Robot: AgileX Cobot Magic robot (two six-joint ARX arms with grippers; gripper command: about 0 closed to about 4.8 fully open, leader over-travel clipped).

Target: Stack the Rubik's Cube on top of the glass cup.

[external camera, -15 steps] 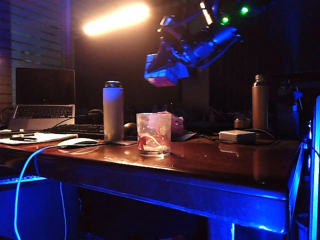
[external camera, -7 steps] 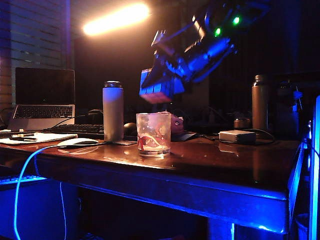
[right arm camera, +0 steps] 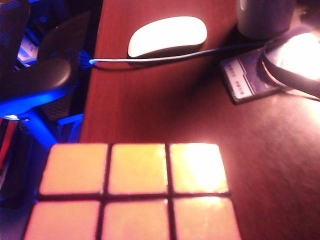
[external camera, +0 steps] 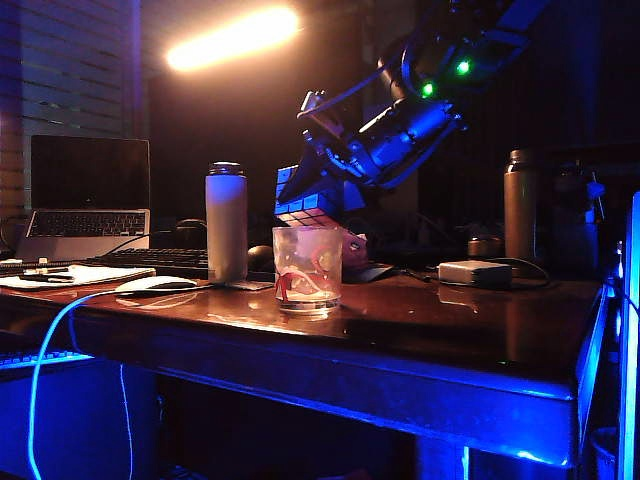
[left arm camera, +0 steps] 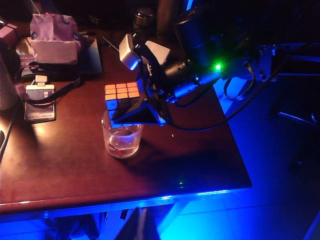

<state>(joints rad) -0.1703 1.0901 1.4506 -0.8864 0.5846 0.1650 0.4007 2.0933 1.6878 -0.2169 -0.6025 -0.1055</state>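
Right gripper (external camera: 322, 192) has come down, clamped on Rubik's Cube (external camera: 303, 196), tilted, just above glass cup (external camera: 307, 265) rim. Left gripper just in view.

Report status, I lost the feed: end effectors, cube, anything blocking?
Right end effector shut on Rubik's Cube, tilted just above glass cup. Left end effector just in view. Cup mouth clear; white bottle stands beside, apart.
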